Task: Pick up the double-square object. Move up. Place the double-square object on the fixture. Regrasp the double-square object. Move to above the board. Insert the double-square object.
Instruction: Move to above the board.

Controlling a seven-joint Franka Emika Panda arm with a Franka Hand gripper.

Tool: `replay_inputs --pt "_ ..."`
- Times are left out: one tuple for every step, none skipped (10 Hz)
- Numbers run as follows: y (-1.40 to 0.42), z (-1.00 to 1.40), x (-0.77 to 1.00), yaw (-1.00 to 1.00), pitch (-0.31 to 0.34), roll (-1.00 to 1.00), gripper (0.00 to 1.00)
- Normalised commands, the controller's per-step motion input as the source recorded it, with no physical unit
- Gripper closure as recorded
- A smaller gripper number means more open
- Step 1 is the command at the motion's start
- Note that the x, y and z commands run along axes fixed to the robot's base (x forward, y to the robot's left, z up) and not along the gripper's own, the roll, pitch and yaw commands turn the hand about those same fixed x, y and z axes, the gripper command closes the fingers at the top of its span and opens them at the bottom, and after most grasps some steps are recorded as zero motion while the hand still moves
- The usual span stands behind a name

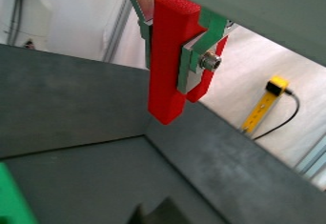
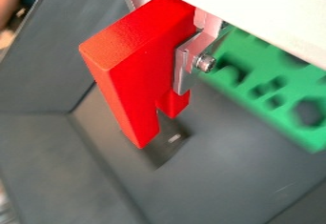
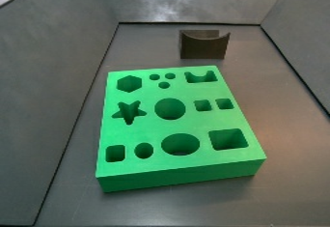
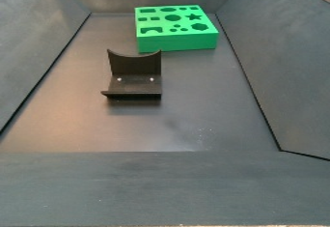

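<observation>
The gripper (image 1: pixel 192 61) and the double-square object (image 1: pixel 173 64) are being shown only in the wrist views; in neither side view is any part of the arm being caught. In both wrist views the upper part of the gripper is being cut off by the frame edge, and only one silver finger (image 2: pixel 189 58) with its screw is being seen clearly, the opposite finger being hidden behind the red block. The jaws are being kept narrowly apart, clamped onto the double-square object (image 2: pixel 137 66), which is being held upright and clear of the dark floor. The board (image 2: pixel 270 87) is being glimpsed behind the block in a wrist view. In both side views the board (image 3: pixel 175 125) and the fixture (image 3: pixel 203 42) are being shown well apart on the floor.
</observation>
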Motion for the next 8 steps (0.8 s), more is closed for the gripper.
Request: replay_inputs --pt "-1.0 0.28 -0.65 -0.19 -0.094 -1.0 1.0" --pt "-1.0 0.3 -0.72 -0.19 -0.091 -1.0 1.0" --pt "-0.85 0.25 -0.65 -0.19 -0.089 -1.0 1.0" --pt "-0.51 0.16 -0.46 -0.19 -0.092 -1.0 1.0" --pt "-0.2 0.07 -0.25 -0.19 -0.084 -1.0 1.0" --pt "-0.07 0.03 -0.15 -0.18 -0.083 -1.0 1.0" --pt "-0.02 0.02 -0.11 -0.17 -0.086 -1.0 1.0" --pt "0.02 0.01 -0.1 -0.11 -0.081 -0.72 1.0"
